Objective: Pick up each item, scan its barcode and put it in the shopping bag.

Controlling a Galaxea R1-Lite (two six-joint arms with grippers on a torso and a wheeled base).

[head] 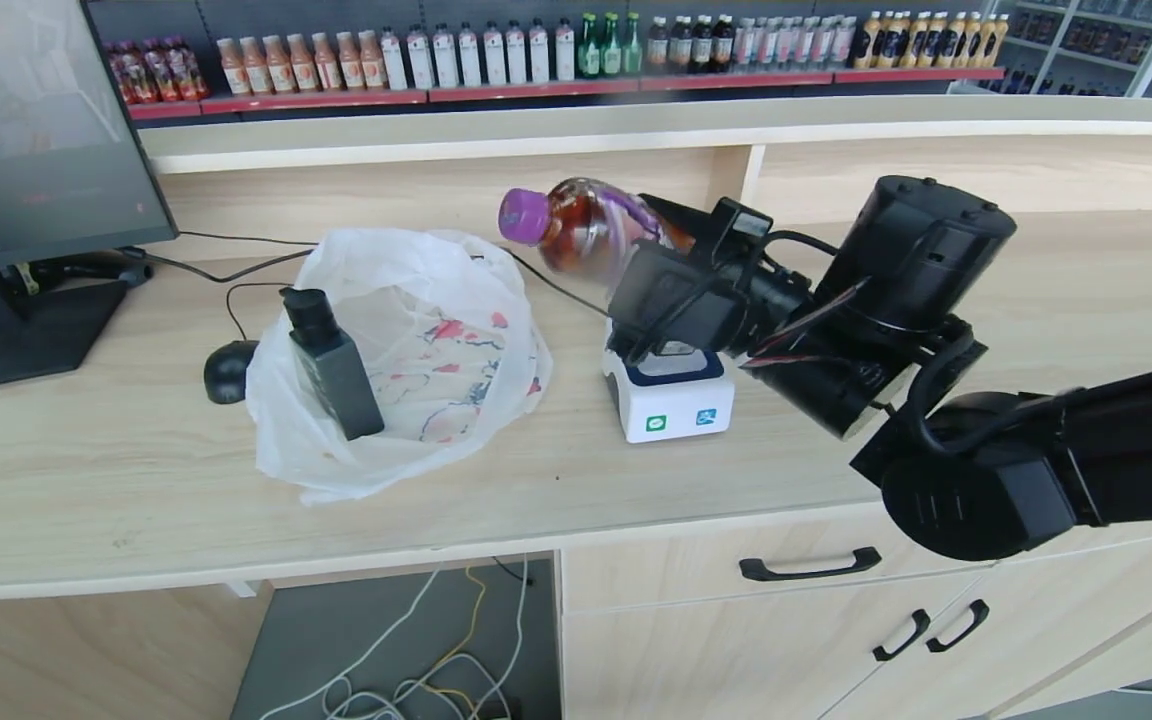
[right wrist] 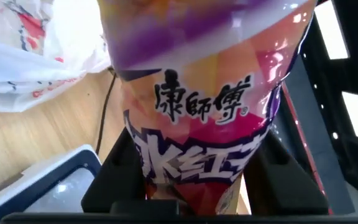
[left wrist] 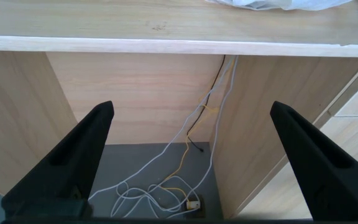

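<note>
A drink bottle (head: 576, 225) with a purple cap and a purple and orange label (right wrist: 204, 93) is held tilted in the air, cap toward the left. My right gripper (head: 658, 248) is shut on its body, just above and behind the small white scanner (head: 671, 400). The white shopping bag (head: 406, 350) lies open on the counter left of the scanner, with a dark rectangular bottle (head: 331, 365) leaning in it. My left gripper (left wrist: 191, 109) is open and holds nothing, below the counter's front edge (left wrist: 166, 43), facing the open recess with cables.
A monitor (head: 36, 130) stands at the back left, a black mouse (head: 228, 370) beside the bag, and thin cables run across the counter. Drawers with black handles (head: 811, 568) are below on the right. A raised ledge and a shelf of bottles (head: 556, 50) lie behind.
</note>
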